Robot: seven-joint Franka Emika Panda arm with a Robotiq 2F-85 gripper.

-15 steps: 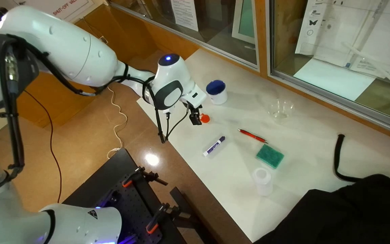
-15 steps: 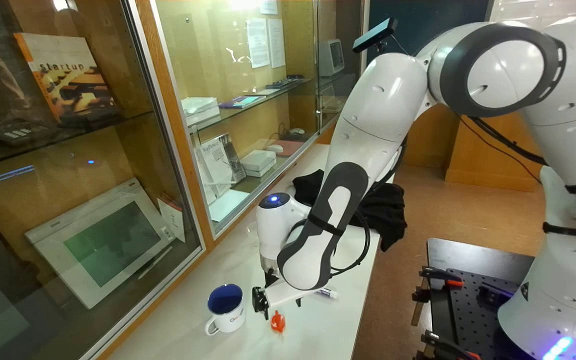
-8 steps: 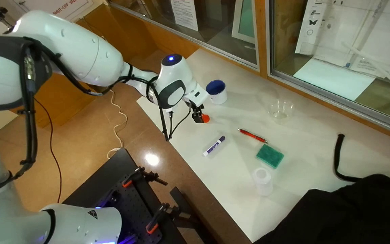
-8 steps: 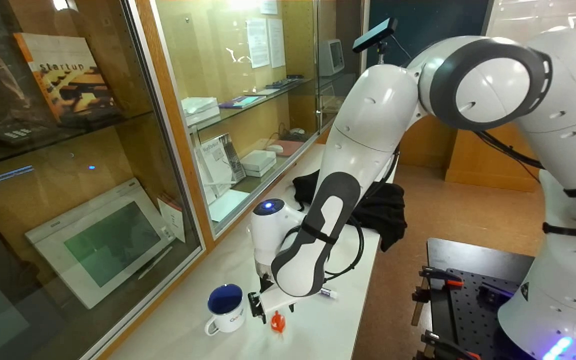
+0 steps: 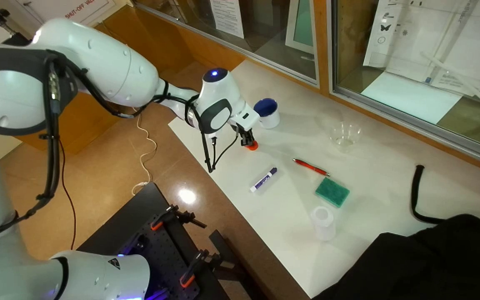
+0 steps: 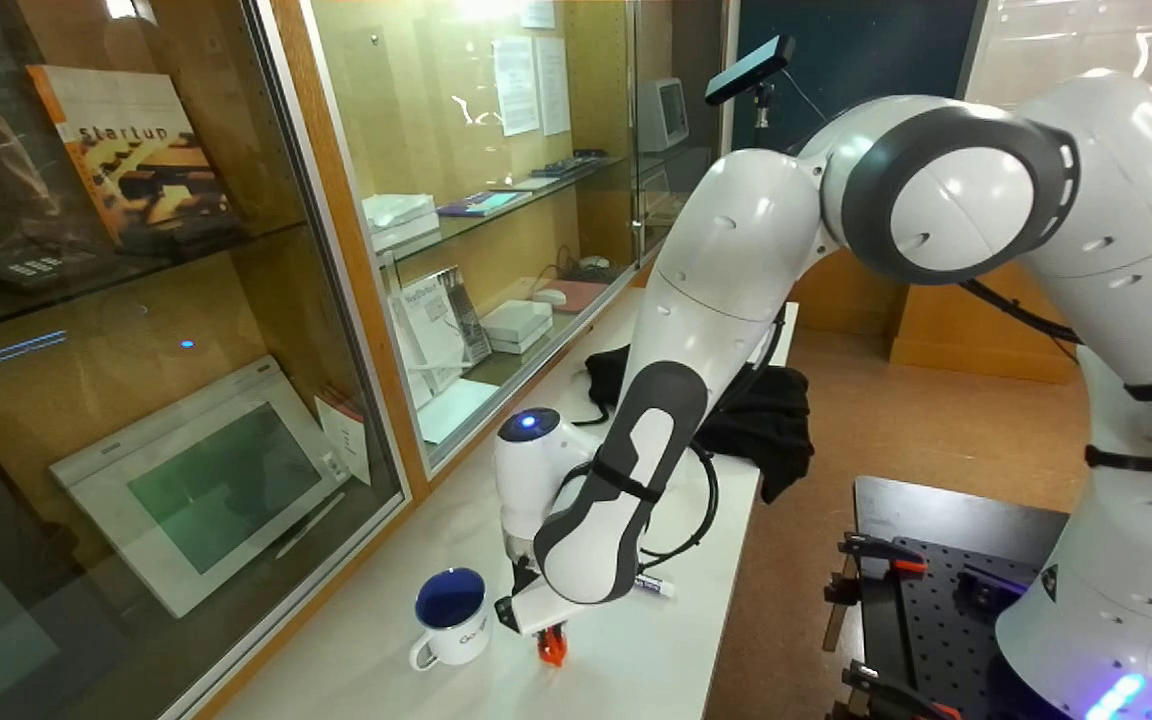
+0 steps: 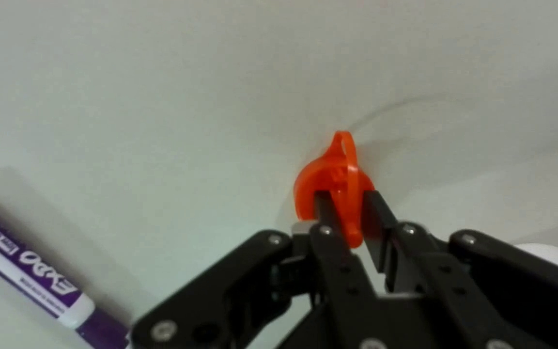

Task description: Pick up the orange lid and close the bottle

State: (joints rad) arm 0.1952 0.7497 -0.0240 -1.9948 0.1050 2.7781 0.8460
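- The orange lid (image 7: 351, 179) sits between the fingers of the gripper (image 7: 347, 203), low at the white table (image 5: 281, 225); whether its rim touches the tabletop is hard to tell.
- The jaws are nearly together, one on each side of the lid's raised middle piece, and seem to pinch it.
- So the step in hand looks to be the grasp, with the carrying yet to do.
- A mug (image 6: 456, 625) stands upright nearby in both exterior views; a straight lift first should keep clear of it.
- Farther out, in an exterior view, lie a marker (image 5: 263, 180), a red pen (image 5: 311, 167) and a green sponge (image 5: 332, 192); the lid should pass above them.
- Well apart, just past the sponge, the bottle (image 5: 323, 229) stands upright, seemingly open. After the lift, the lid needs bringing level over its mouth, centring and pressing down.
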